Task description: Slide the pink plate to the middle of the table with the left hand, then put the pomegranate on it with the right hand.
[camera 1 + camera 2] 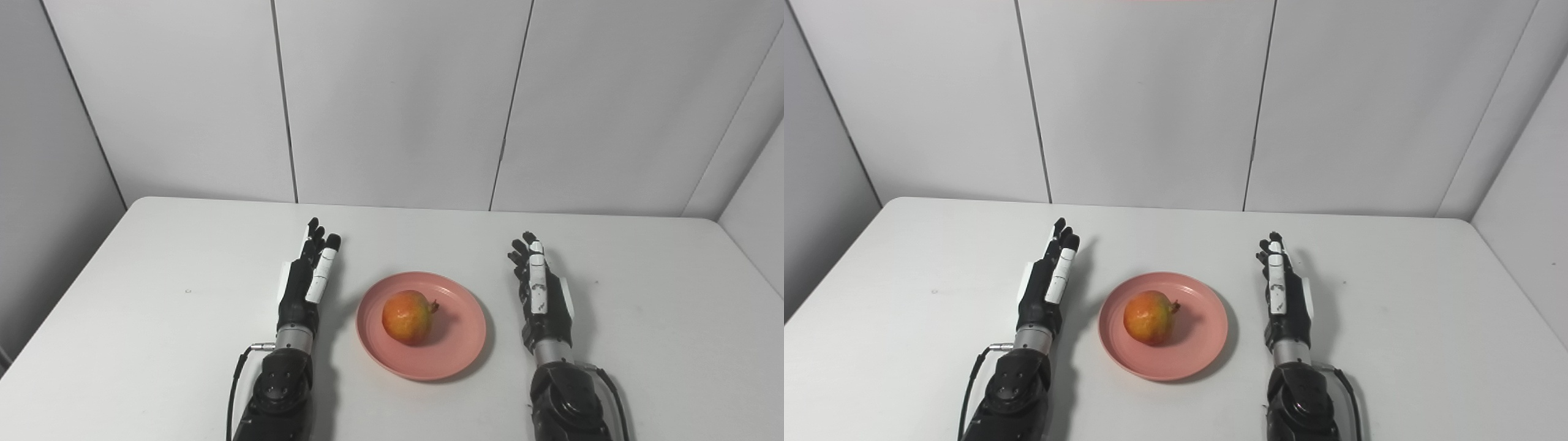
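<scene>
One round orange-red pomegranate point(407, 316) sat on the shallow pink plastic plate point(459, 349), slightly left of its centre, its small crown pointing right. That plate rested near the middle of the white table point(153, 288). On either side, apart from the rim, lay the black-and-white robot hands: the left hand point(306, 275) and the right hand point(539, 294), both with fingers stretched forward and released, grasping nothing. Grey wall panels point(392, 98) stood behind the table's far edge.
</scene>
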